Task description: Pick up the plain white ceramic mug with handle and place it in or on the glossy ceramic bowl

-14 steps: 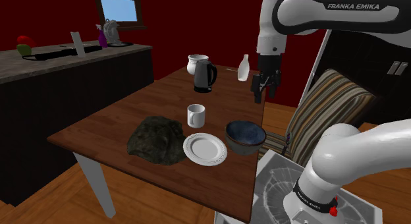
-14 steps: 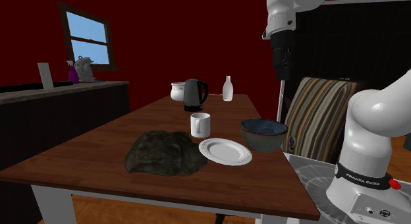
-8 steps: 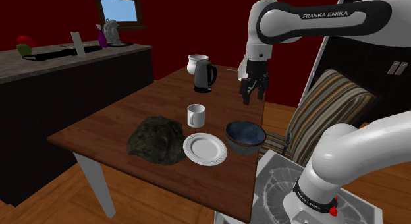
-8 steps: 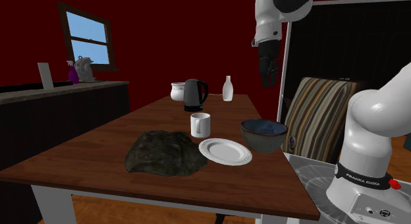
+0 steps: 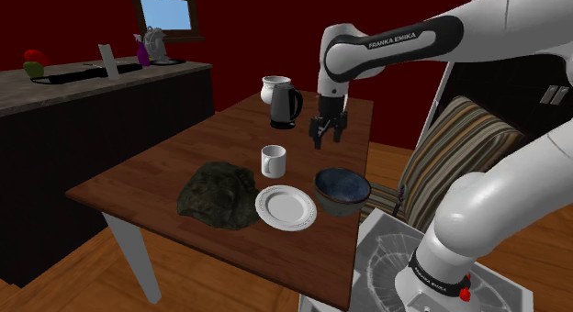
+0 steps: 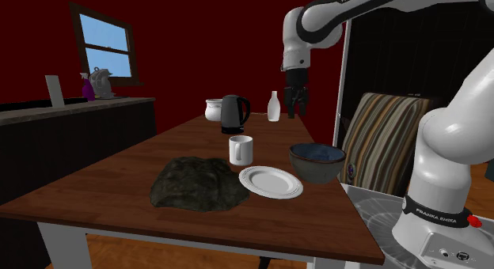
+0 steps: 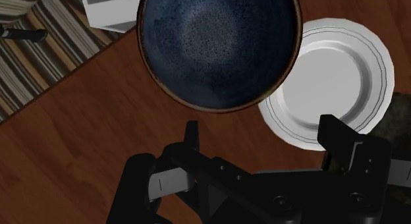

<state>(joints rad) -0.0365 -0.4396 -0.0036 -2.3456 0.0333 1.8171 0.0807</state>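
Three views logged.

Shoulder view: the claw [image 5: 328,140] hangs over the far part of the table [image 5: 165,168], fingers pointing down and apart, nothing between them. The mug [image 5: 273,161] stands on the table below the claw and off to the shoulder view's left, well apart from it. The mug is upright, long axis vertical, mouth up. Its handle shows as a small bump on the side turned away from the claw. The bowl [image 5: 342,202] sits below the claw, nearer the stand. A plate [image 5: 286,207] lies just beside the bowl, and a dark lump [image 5: 219,195] lies past the plate. A kettle [image 5: 286,106] stands beside the claw, on the shoulder view's left.

Second exterior view: the claw [image 6: 297,111] is high above the table, with a bottle [image 6: 274,107] close by on its left in the picture. The mug [image 6: 241,149] is lower and to the second exterior view's left, upright, untouched. I cannot tell the handle's direction here. The bowl [image 6: 317,164] is below the claw.

Wrist view: the fingers [image 7: 191,134] stand wide apart, empty. The bowl [image 7: 220,45] lies ahead of the claw [image 7: 263,130], dark blue inside, empty. The plate [image 7: 329,78] is beside it, its rim tucked under the bowl's edge.
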